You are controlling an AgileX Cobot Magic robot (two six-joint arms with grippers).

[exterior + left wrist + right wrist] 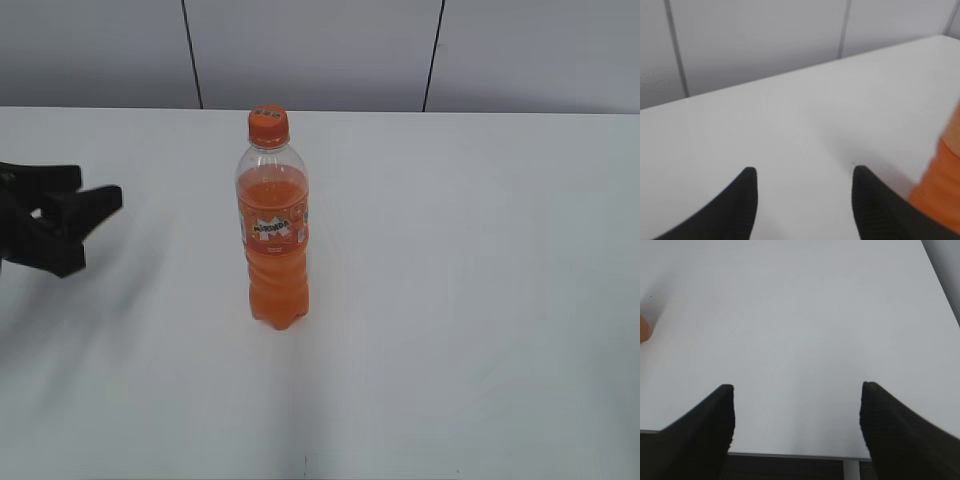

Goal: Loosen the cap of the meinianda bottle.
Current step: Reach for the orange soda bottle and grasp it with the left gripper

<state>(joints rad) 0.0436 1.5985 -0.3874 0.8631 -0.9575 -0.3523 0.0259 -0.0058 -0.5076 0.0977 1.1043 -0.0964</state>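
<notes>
The meinianda bottle [274, 240] stands upright near the middle of the white table, clear plastic with orange drink and an orange label band. Its orange cap [268, 125] sits on top. My left gripper [88, 193] is open and empty, to the left of the bottle and well apart from it. In the left wrist view the open jaws [802, 172] hang over bare table, with a blurred orange part of the bottle [940, 180] at the right edge. My right gripper [797, 387] is open and empty over the table's near edge; it does not show in the exterior view.
The white table [480, 300] runs back to a grey panelled wall [320, 50]. In the right wrist view the table's near edge [790, 456] lies under the jaws, and a small orange bit [644, 329] shows at the left edge.
</notes>
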